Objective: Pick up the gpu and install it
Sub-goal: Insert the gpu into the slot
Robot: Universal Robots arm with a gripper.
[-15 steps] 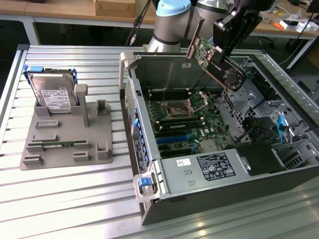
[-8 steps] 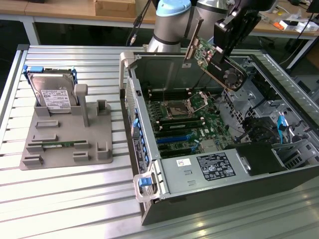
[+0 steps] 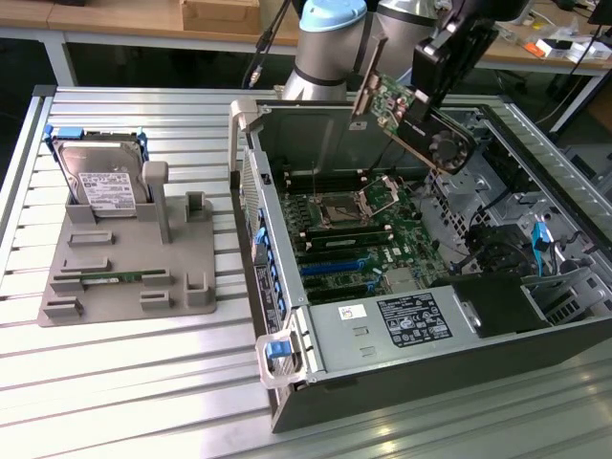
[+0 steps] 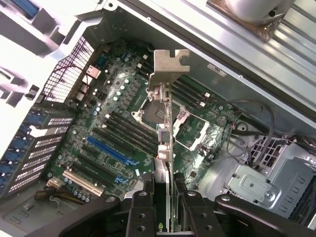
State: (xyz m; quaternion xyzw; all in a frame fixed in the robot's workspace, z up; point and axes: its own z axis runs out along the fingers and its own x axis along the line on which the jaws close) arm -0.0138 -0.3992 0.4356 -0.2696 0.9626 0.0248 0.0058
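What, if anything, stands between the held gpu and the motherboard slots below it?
Nothing visible. The tool holds the gpu tilted in the air above the open case, and the space down to the blue slot on the motherboard is free of cables or other cards.

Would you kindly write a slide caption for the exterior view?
Hand holding the gpu tilted above the open computer case, hard drive on the grey tray.

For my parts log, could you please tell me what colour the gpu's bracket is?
The gpu bracket is silver-beige, clearest in the wrist view.
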